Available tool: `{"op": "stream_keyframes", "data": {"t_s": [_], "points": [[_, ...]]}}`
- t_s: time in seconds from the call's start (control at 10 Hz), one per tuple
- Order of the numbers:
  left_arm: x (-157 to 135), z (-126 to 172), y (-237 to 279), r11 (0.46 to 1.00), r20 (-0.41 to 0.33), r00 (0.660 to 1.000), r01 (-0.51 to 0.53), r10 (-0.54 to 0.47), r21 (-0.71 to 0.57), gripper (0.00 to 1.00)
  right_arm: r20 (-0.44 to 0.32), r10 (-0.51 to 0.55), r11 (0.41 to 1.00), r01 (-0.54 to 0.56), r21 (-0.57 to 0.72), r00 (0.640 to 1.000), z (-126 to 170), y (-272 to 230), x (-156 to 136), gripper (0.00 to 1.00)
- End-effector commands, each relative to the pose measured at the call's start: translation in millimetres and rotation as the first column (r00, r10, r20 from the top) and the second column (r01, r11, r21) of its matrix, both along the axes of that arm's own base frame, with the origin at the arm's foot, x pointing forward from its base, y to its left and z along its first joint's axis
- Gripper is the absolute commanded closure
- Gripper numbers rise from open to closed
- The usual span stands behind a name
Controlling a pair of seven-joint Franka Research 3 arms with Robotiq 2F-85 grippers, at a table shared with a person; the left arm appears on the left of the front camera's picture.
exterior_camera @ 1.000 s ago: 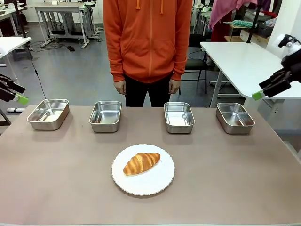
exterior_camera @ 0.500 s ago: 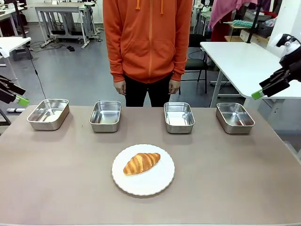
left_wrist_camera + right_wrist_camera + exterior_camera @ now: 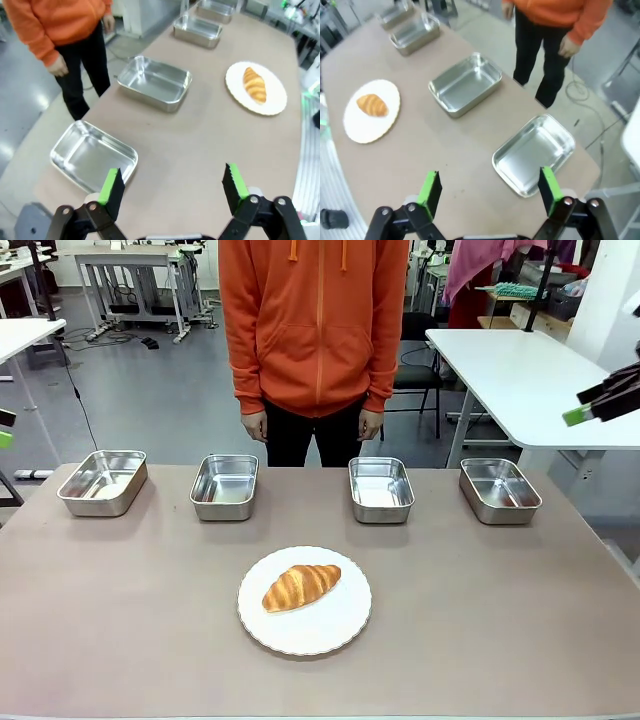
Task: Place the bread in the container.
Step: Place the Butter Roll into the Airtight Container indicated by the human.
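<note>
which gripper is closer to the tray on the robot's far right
Right. The right gripper hangs above and right of that tray; the left gripper is at the table's opposite end.

Front view faces across table; both high wrist views share the bread.

One tabletop carries one round white plate, and on the plate lies one croissant. Beyond the plate stand four steel trays: the far-left tray, the near-left tray, the near-right tray and the far-right tray. One person stands beyond the plate. There are two robot hands, the left hand and the right hand, each with two green-padded fingers.
</note>
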State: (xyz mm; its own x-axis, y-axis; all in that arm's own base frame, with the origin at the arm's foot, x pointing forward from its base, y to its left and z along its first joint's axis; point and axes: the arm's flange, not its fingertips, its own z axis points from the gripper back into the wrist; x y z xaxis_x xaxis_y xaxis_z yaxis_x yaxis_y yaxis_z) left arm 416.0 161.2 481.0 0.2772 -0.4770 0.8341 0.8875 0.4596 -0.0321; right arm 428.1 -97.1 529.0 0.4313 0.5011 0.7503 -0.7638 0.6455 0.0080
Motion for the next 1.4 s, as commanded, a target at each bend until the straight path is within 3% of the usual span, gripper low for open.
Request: {"op": "stream_keyframes", "data": {"t_s": [0.0, 0.4, 1.0, 1.3], "points": [[16, -4, 16, 0.995, 0.026, 1.0, 0.014, -0.012, -0.097, 0.0, 0.061, 0.03, 0.996, -0.035, 0.079, 0.998, 2, -20, 8, 0.0], [16, 2, 29, 0.98, 0.081, 0.992, -0.078, 0.095, -0.182, 0.0, 0.108, 0.002, 0.988, -0.018, 0.154, 0.994, 8, -44, 11, 0.0], [19, -5, 21, 0.974, 0.031, 0.986, -0.154, 0.161, -0.165, 0.0, 0.099, -0.012, 0.985, -0.006, 0.173, 0.995, 6, -51, 16, 0.0], [26, -8, 15, 0.981, -0.034, 0.987, -0.161, 0.158, -0.107, 0.0, 0.052, -0.011, 0.987, 0.002, 0.16, 0.999, 3, -51, 21, 0.0]]}}
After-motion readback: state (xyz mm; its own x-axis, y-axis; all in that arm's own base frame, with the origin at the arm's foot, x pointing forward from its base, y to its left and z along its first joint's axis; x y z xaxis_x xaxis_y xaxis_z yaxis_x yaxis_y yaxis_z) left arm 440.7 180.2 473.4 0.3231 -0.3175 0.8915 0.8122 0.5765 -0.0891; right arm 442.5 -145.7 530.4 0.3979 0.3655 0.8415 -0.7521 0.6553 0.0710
